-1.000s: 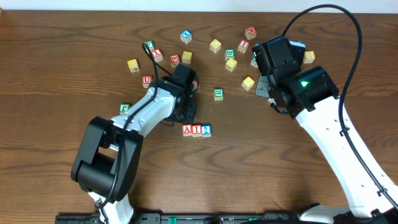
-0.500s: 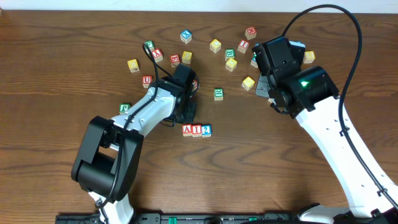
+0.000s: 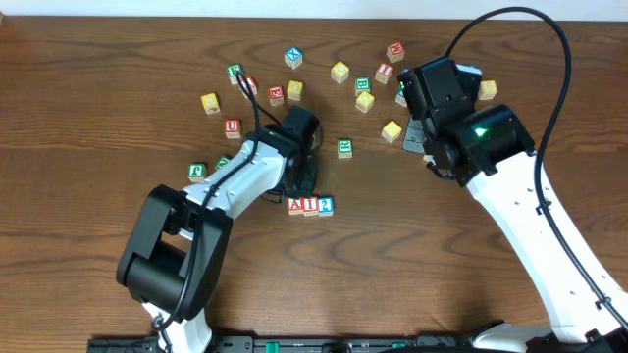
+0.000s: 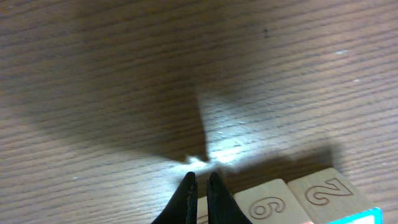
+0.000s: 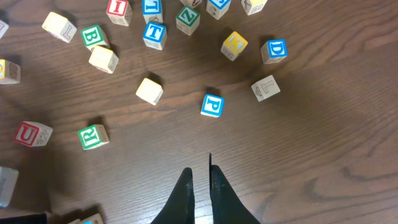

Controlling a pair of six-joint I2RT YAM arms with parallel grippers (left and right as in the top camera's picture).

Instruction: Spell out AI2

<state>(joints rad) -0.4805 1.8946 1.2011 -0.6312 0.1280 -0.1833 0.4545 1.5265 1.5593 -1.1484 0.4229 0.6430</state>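
You are working over a dark brown, wood-grain worktop. Nearest you, the A cube, the I cube and the 2 cube sit touching in a row that reads AI2. Just behind them the left claw has its fingers pressed together, gripping nothing; you cannot tell whether it touches the row. Off to the right, the right claw hangs closed and empty, with a blue P cube just ahead. Loose cubes lie scattered toward the far edge.
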